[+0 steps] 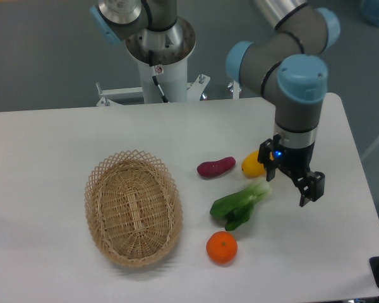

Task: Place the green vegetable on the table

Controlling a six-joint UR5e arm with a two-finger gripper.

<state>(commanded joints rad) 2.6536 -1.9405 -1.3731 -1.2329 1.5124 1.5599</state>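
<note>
The green vegetable [240, 203] lies flat on the white table [50, 145], dark leaves to the lower left and pale stem to the upper right. My gripper [291, 182] hangs just to the right of the stem end, jaws open and empty. Its left finger [269, 172] is close to the stem tip in the image; I cannot tell if they touch.
A woven wicker basket [132, 208] stands empty at the left. A purple sweet potato [216, 166] and a yellow fruit [252, 164] lie just behind the vegetable, and an orange [222, 247] lies in front of it. The table's right edge is near the gripper.
</note>
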